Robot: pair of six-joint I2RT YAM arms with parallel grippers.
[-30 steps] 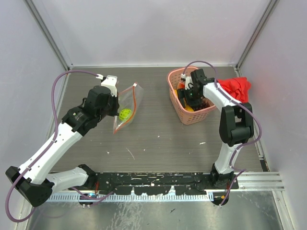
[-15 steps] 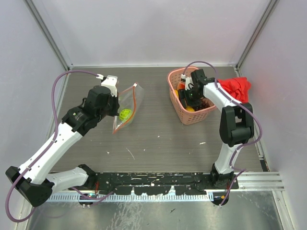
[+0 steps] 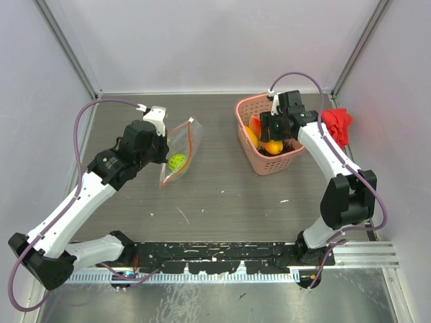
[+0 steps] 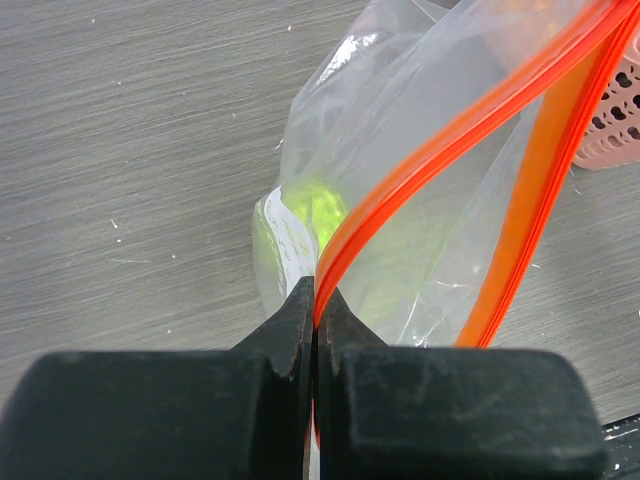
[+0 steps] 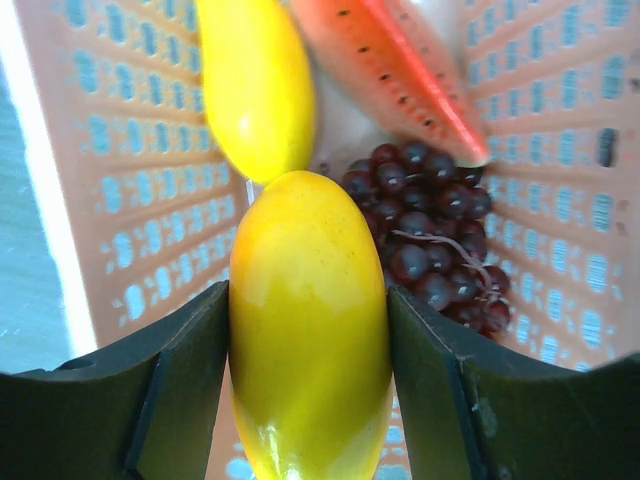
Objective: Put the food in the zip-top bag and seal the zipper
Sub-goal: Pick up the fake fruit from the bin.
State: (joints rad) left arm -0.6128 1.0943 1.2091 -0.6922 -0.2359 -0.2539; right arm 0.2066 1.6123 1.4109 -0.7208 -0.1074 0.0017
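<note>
The left gripper (image 4: pixel 316 300) is clamped tight on the zipper (image 4: pixel 470 140), its two dark fingers pressed together on one orange-red strip at the near end of the bag's mouth. The zip-top bag (image 3: pixel 178 149) lies left of centre on the grey table (image 3: pixel 222 195), just beside the left arm's wrist. Its mouth stands open, with the second strip bowed away from the pinched one in the left wrist view. The bumpy lime-green ball (image 4: pixel 312 212) sits inside the clear plastic, low in the bag toward its near end (image 3: pixel 176 161). Well apart from the bag, at the far right of the table, stands the pink basket (image 3: pixel 277 165). The right gripper (image 5: pixel 310 310) is down between its lattice walls, and its jaws are spread partway around an orange-yellow piece (image 5: pixel 310 380) that fills the gap and touches both fingers. Whether this fruit is clear of the basket floor cannot be told. Beyond it in the basket lie a yellow piece (image 5: pixel 255 80), a red watermelon-like slice (image 5: pixel 400 70) and the dark purple grape bunch (image 5: pixel 430 225), the grapes just right of the held fruit. A red cloth (image 3: pixel 337 124) lies bunched just right of the basket, against the right arm.
</note>
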